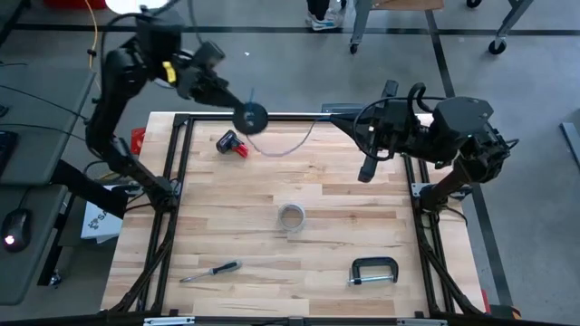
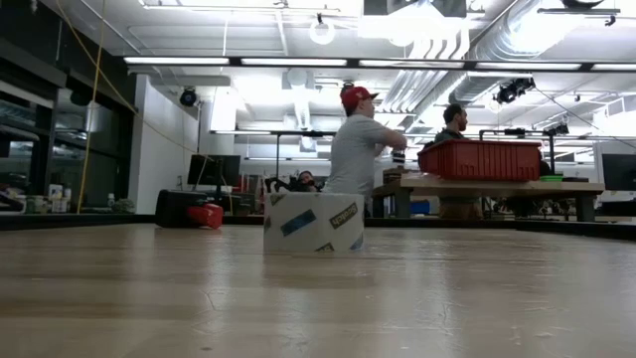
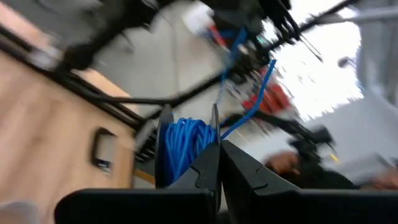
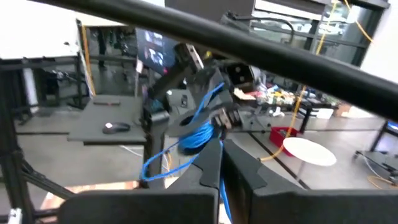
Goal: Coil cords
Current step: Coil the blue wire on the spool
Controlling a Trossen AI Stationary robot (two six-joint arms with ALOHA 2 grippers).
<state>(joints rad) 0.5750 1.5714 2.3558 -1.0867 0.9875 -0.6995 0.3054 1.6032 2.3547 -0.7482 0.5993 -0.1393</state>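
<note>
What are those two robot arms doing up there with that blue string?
The left tool is shut on a dark spool wound with blue cord, held up over the far edge of the table. The right tool is shut too, raised near the table's far right side, with blue cord running down past it. The blue cord curves through the air between them. A tape roll, screwdriver and clamp lie untouched.

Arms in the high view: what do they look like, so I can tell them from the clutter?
Both the left arm and the right arm are dark, jointed and bulky, with black cables looping along them. The left arm carries a small yellow marking near its wrist.
</note>
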